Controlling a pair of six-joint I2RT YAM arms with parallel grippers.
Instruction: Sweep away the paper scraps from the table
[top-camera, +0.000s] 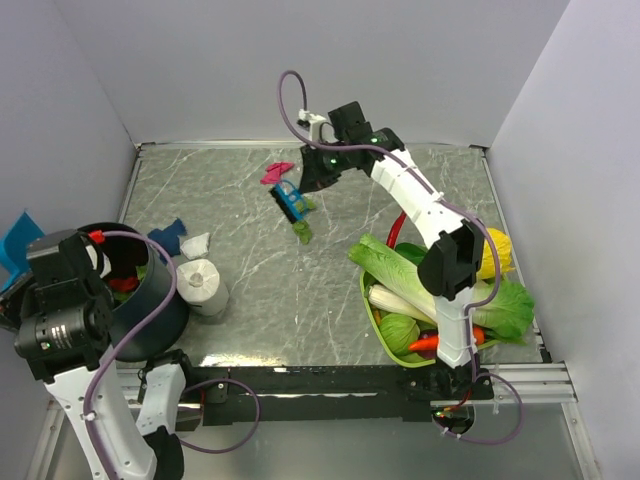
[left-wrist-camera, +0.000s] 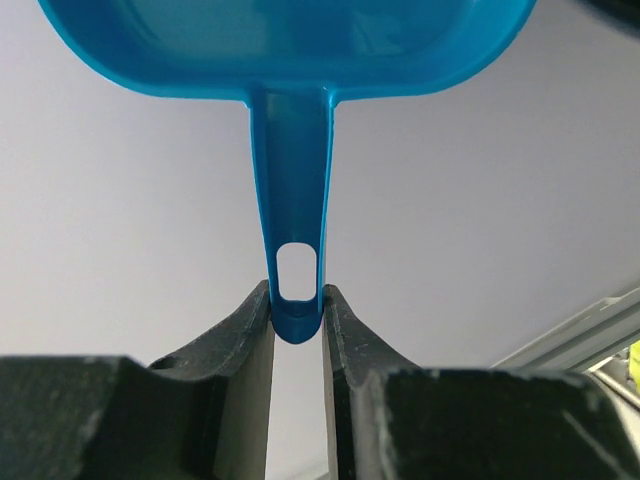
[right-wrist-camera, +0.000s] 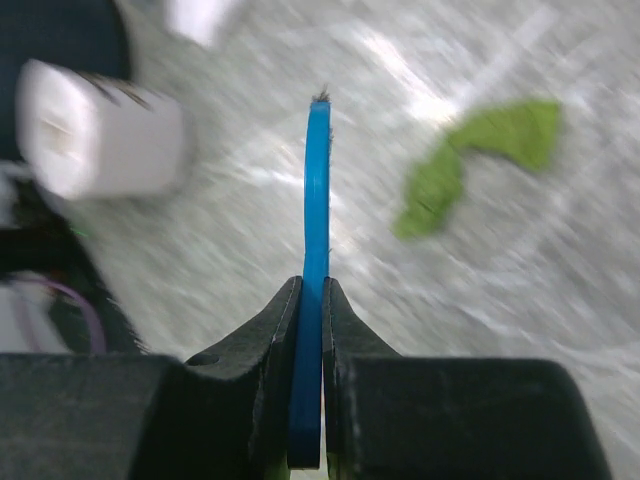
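Note:
A magenta paper scrap (top-camera: 277, 172) and a green scrap (top-camera: 301, 232) lie on the grey marble table (top-camera: 300, 300) at the back centre. A blue scrap (top-camera: 168, 237) and a white scrap (top-camera: 195, 244) lie at the left. My right gripper (top-camera: 308, 178) is shut on a blue brush (top-camera: 291, 202), whose head is between the magenta and green scraps. In the right wrist view the brush (right-wrist-camera: 316, 250) is edge-on and the green scrap (right-wrist-camera: 470, 160) lies to its right. My left gripper (top-camera: 30, 262) is shut on the handle of a blue dustpan (left-wrist-camera: 290, 50) at the far left, off the table.
A dark round bin (top-camera: 165, 310) with red scraps (top-camera: 122, 284) inside stands at the front left. The white tissue roll (top-camera: 203, 285) stands next to it. A green basket (top-camera: 372, 310) of vegetables fills the front right. White walls enclose the table.

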